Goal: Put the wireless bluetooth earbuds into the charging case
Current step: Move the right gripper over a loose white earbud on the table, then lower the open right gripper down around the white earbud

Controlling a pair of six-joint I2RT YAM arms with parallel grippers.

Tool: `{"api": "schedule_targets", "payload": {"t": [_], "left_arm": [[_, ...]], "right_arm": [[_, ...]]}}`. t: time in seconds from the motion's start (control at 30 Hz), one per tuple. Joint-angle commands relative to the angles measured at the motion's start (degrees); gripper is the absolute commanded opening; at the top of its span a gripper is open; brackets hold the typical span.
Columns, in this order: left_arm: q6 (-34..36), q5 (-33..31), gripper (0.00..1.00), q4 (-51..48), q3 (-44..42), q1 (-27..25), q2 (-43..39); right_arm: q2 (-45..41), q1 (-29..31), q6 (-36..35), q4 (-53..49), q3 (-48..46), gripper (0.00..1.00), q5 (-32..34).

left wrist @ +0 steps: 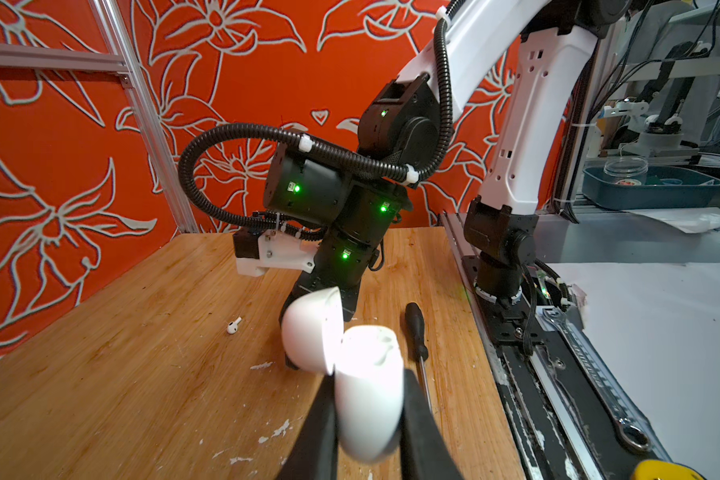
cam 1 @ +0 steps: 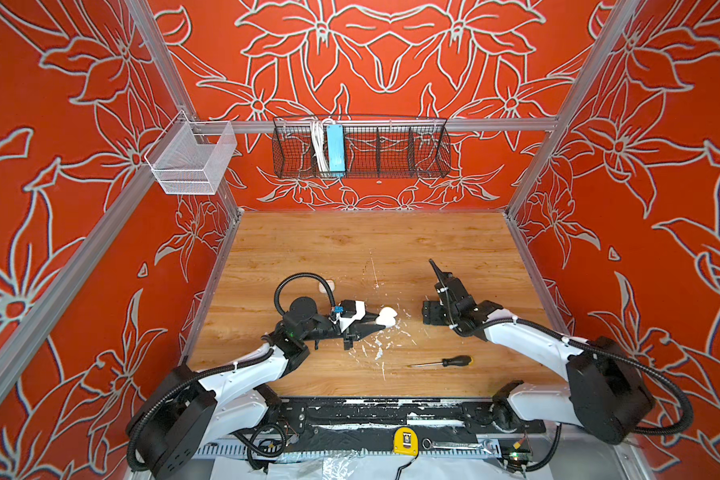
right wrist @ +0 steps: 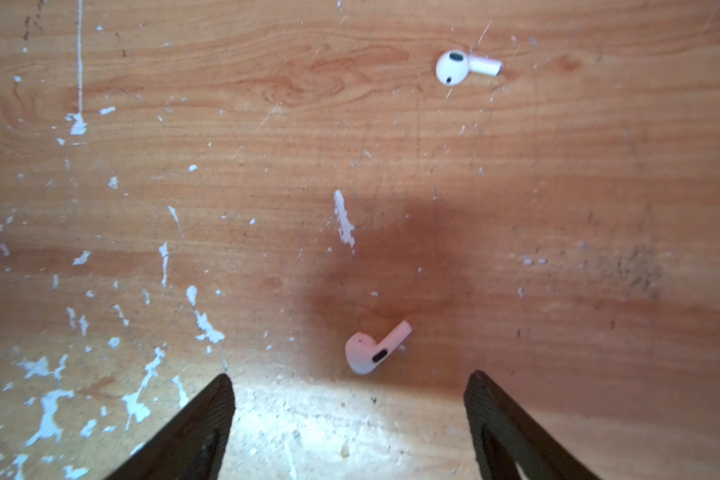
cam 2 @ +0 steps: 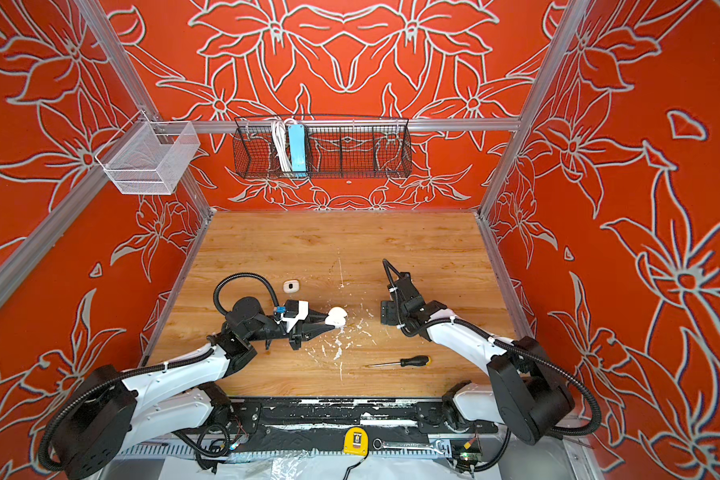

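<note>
Earbuds (right wrist: pixel 375 349) are lying loose on the desk (right wrist: pixel 558 187), the nearer just ahead of the right fingers (right wrist: pixel 200 424), which are standing wide, while the left fingers (left wrist: pixel 321 424) are clamping the open charging case (left wrist: pixel 366 386); best descending centred over that earbud, pinching the bulb, not the stem.

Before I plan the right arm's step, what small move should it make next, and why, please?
Probably lower the right pincer around the nearer small white plastic earbud: its jaws stand open just short of it, the earbud lies free on the wooden table, and the left pincer holds the round white charging case open.
</note>
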Motion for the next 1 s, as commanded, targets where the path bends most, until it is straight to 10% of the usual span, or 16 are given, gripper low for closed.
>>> {"api": "schedule_targets", "payload": {"t": [0.0,0.4,0.97], "left_arm": [[1.24,-0.01,0.00,0.21,0.97,-0.41,-1.21],[1.84,-0.27,0.00,-0.32,1.07,-0.41,-1.29],[1.95,-0.22,0.00,-1.03,1.33,-0.93,-2.42]], "right_arm": [[3.95,-0.69,-2.07,1.16,3.91,0.90,-1.07],[15.66,-0.58,-4.70,2.05,9.16,0.89,-6.45],[3.48,3.28,-0.14,-2.03,0.58,0.85,-3.26]]}}
